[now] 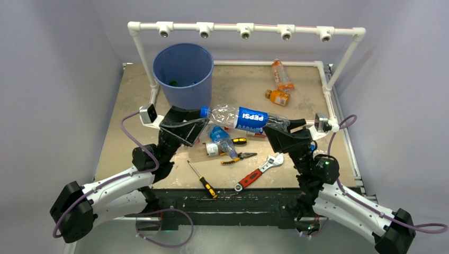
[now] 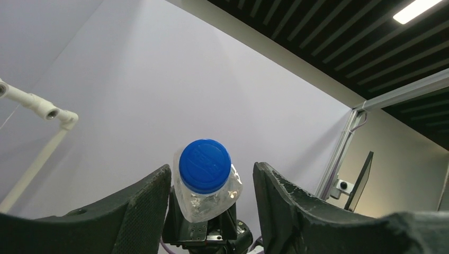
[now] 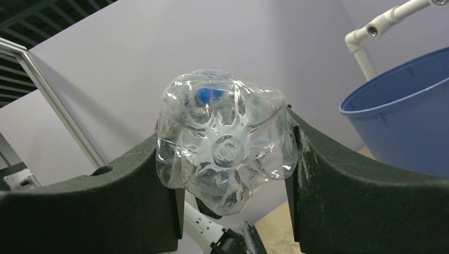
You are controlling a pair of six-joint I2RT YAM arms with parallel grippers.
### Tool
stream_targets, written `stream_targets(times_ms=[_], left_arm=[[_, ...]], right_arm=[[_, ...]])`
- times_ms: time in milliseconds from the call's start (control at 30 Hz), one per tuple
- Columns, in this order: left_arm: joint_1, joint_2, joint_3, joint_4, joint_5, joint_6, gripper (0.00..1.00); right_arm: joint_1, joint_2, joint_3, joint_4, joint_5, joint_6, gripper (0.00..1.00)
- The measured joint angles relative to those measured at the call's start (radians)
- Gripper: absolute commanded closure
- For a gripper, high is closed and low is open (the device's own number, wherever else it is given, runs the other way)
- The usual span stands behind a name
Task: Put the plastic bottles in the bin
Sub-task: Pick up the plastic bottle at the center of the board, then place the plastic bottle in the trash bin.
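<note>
The right end effector is clamped on the base of a clear Pepsi bottle, held level above the desk, with its blue cap end near the blue bin. The left end effector stands apart, with a finger on either side of the cap and gaps showing. Orange bottles lie on the desk at far right.
</note>
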Motion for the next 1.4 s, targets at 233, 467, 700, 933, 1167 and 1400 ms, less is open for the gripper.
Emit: stream_targets(times_ms=[233,467,700,933,1167,1400], left_arm=[[-0.043,0.018,0.013,-0.005,-0.048,0.035,0.43],[-0.093,0.019,0.036,-0.031,-0.098,0.086,0.72],[-0.107,0.027,0.048,-0.040,-0.129,0.109,1.00],[-0.114,-0.055,0.063,-0.194,-0.161,0.203,1.00],[-0.126,-0.218,0.230,-0.558,-0.243,0.435,1.00],[-0.121,-0.206,0.496,-0.841,-0.581,0.902,1.00]], right_arm=[[0.005,-0.011,-0.013,-0.008,0.001,0.004,0.65],[0.006,-0.033,-0.020,-0.014,0.003,0.008,0.65],[0.006,-0.040,-0.020,-0.024,0.007,0.010,0.36],[0.006,-0.087,0.060,-0.278,-0.006,-0.009,0.01],[0.006,-0.183,0.251,-0.714,0.000,-0.100,0.01],[0.006,-0.399,0.349,-0.992,0.062,-0.190,0.01]])
